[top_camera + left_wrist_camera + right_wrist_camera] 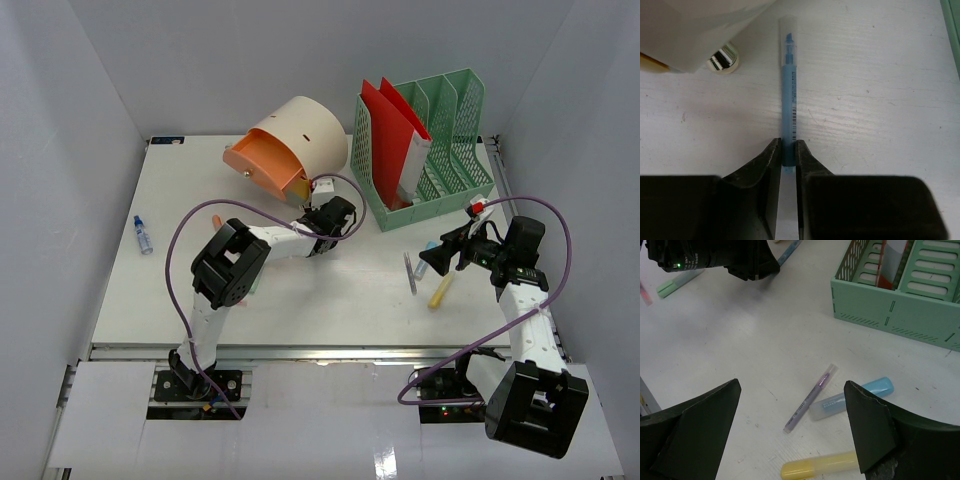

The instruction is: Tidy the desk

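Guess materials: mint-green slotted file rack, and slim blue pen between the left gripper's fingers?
Likely moulded plastic for the mint-green slotted file rack: matte, uniform colour, regular slots. The slim blue pen is probably plastic: translucent barrel, clear cap showing the tip, printed barcode.

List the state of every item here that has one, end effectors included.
Left end effector: shut on blue highlighter.
Blue highlighter: capped, lying flat on the desk.
Right end effector: open, empty, above purple pen.
Purple pen: lying flat, untouched.
Yellow highlighter: lying flat.
Green file rack: upright, holding red folders.
Red folders: standing, leaning.
Cream pen holder: tipped on its side.
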### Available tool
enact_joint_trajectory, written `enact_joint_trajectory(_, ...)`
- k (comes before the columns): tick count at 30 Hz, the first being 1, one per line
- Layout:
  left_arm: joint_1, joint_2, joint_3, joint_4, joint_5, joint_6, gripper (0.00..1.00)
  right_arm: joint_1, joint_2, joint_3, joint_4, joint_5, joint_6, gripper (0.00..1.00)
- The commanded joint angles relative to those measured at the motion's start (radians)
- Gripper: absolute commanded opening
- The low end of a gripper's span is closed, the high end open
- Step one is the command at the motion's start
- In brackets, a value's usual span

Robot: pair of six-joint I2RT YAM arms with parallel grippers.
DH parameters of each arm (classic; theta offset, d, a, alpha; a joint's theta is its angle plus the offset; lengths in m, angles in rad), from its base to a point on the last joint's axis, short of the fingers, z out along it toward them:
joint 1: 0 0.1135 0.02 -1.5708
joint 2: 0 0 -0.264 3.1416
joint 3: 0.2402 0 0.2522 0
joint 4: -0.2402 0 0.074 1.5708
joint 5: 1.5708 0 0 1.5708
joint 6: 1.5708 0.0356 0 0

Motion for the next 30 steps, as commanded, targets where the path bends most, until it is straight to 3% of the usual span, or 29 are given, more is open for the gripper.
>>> enact_joint_trajectory(1, 0.001, -0.023, -0.035, -0.007, 0.055, -0.006, 0.20, -0.008, -0.019, 0.005, 0.031, -0.031, 0.008, 0.90)
enact_joint_trajectory(9, -0.033, -0.121, -0.149, 0.033, 0.209, 0.062, 0.12, -0.009, -0.030, 0.005, 0.029, -0.055, 0.006, 0.90)
enact_joint_trajectory(15, -0.061, -0.369, -0.272, 0.048, 0.390, 0.071, 0.05, -0.012, -0.048, 0.004, 0.029, -0.064, 0.005, 0.90)
enact_joint_trajectory(21, -0.063, -0.632, -0.379, 0.023, 0.517, -0.008, 0.04, -0.013, -0.050, 0.003, 0.032, -0.070, 0.005, 0.90)
enact_joint_trajectory(25, -0.063, -0.789, -0.396, -0.007, 0.538, -0.039, 0.04, -0.016, -0.051, 0.001, 0.029, -0.070, 0.004, 0.90)
enact_joint_trajectory(30, -0.007, -0.961, -0.306, -0.147, 0.416, -0.019, 0.01, -0.014, -0.054, 0.001, 0.032, -0.079, 0.004, 0.90)
